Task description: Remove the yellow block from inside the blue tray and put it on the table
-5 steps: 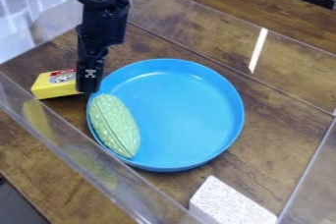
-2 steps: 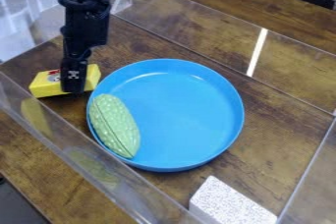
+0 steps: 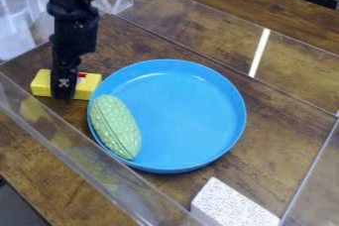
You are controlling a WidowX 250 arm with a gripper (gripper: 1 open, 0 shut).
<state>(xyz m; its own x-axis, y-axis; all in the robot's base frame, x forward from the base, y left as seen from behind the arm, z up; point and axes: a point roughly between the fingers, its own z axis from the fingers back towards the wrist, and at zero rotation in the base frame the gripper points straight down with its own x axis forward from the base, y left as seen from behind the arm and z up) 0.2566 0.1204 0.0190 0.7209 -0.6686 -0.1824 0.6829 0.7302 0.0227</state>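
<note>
- A clear acrylic wall [image 3: 82,159] cut diagonally across the near left of the view, its glare blurring what lay behind it.
- The white speckled foam block [image 3: 235,203] lay near the bottom edge, to the right, apart from the blue tray [image 3: 185,111].
- The green textured corn-like item [image 3: 117,128] lay inside the tray, along its left side, its long axis running up and down the view with a slight slant.
- The tray sat flat on the dark brown wooden table [image 3: 284,101], its raised rim whole in view.
- The yellow block [image 3: 87,87] lay on the table outside the tray, just beside the rim on the upper left. Its long axis ran roughly across the view, one end pointing toward the tray, the other toward the left edge.
- The black gripper's fingers covered the middle of the block and most of its label; only red and white scraps showed.
- The gripper [image 3: 62,88] was right over the block, pointing down, its jaws apart and the block not yet gripped. Whether a fingertip touched it was too hard to make out.
- The arm's upper part was cut off by the top edge.
</note>
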